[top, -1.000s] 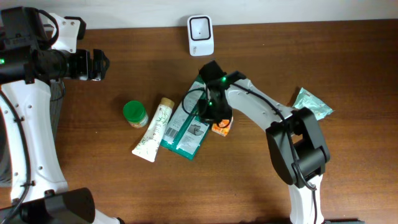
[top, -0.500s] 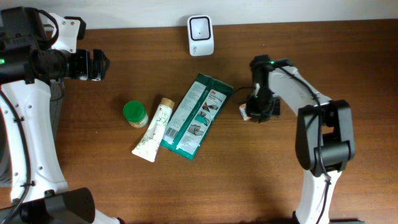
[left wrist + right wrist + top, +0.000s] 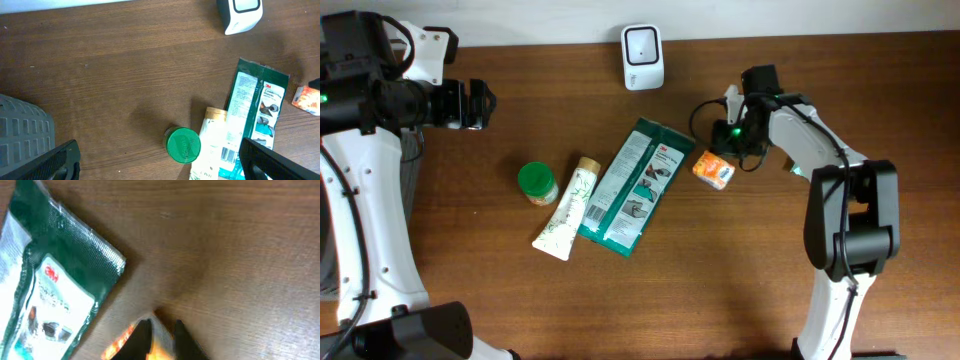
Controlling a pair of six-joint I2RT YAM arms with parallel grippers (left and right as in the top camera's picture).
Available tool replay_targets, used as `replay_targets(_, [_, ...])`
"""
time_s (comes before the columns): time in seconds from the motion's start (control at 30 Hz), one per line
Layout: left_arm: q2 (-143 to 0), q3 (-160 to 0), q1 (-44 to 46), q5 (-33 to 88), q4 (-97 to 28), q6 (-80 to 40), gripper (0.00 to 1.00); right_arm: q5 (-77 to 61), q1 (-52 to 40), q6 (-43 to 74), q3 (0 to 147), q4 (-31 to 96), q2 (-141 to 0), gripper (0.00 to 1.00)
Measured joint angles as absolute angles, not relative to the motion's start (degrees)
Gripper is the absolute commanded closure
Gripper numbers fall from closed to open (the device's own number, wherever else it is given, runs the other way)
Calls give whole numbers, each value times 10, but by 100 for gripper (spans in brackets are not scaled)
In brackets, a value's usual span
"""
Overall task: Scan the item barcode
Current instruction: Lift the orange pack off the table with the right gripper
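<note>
Orange packet lies flat on the counter, between the long green pouch and the right arm, and well apart from the white scanner at the far edge. From overhead the right fingers reach down just beside the packet's far corner, but that view does not show whether they touch it.

The right wrist view adds the close detail. Its two dark fingers stand nearly together with only a narrow gap, and the packet shows as a blurred orange patch at and below their tips. I cannot tell whether they pinch it or only rest against it. The pouch fills the left of that view, with bare wood elsewhere.

The left fingers are spread as wide as they go and hold nothing, hanging high over the counter's left end. Their camera takes in what the right one misses: the scanner, the green-lidded jar, the pale tube touching the pouch, the packet at the right edge, and a grey basket that the overhead view shows only in part.
</note>
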State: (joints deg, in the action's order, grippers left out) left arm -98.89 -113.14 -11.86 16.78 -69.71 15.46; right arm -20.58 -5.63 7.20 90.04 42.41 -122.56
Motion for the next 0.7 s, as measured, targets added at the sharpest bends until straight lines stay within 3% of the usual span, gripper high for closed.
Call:
replay_targets(0.1, [-989, -1131, -119, 168, -697, 155, 1, -220, -30, 42, 953, 507, -1225, 65])
replay_targets(0.2, [-989, -1131, -119, 168, -697, 155, 1, -226, 4, -32, 1000, 575, -1221, 66])
replay_targets(0.23, [-989, -1131, -119, 168, -698, 155, 1, -226, 11, -51, 1000, 586, -1221, 77])
replay_targets(0.33, [-989, -1131, -119, 168, -697, 155, 1, -221, 10, -75, 1000, 570, -1233, 90])
replay_targets(0.7, [-989, -1131, -119, 168, -697, 155, 1, -178, -29, -29, 938, 565, -1267, 92])
